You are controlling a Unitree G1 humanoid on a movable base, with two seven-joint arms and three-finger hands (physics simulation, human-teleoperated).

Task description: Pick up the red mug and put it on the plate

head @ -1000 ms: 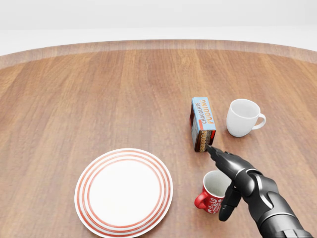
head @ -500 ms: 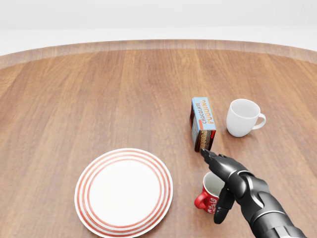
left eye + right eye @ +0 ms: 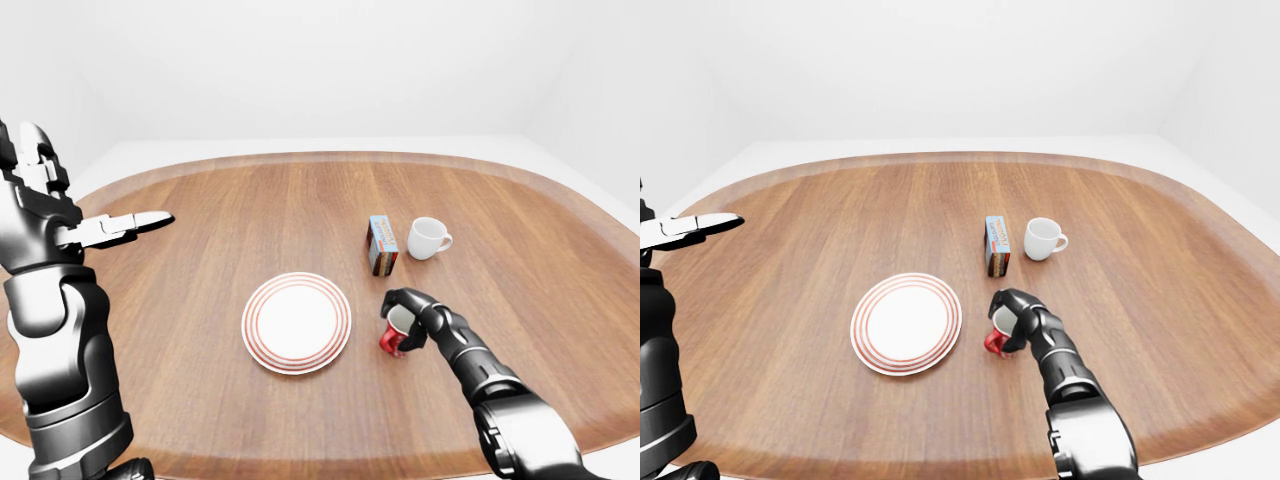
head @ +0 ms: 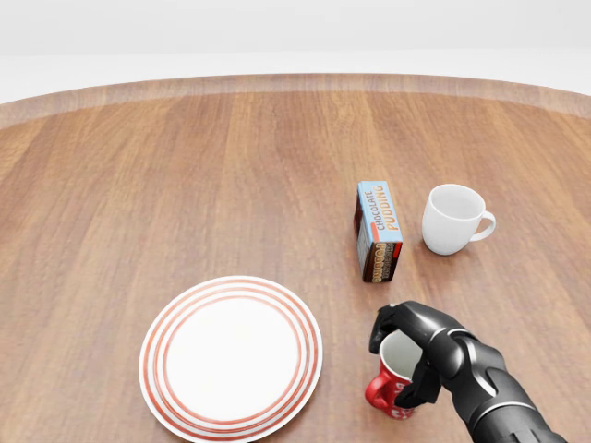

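- Sat upright on the wooden table [image 4: 185,166], the red mug [image 4: 391,380], near the bottom of the head view, just right of the plate [image 4: 231,357] and not on it.
- Half hidden behind the right hand [image 4: 416,355]: most of the mug's right side covered, its white pattern too small to read.
- Curled over the rim and down the side, the dark fingers [image 4: 384,325] of that hand, closed round the mug.
- Counted on the table: 2 mugs, 1 plate, 1 box.
- Stood above the red mug, the box [image 4: 378,230], marked "CHOCOLATE PUDDING" on its blue top.
- Just right of the box, the white mug [image 4: 453,219], handle pointing right.
- Raised at the left edge of the left-eye view, well apart from everything, the left hand [image 3: 95,225], fingers spread, holding nothing.
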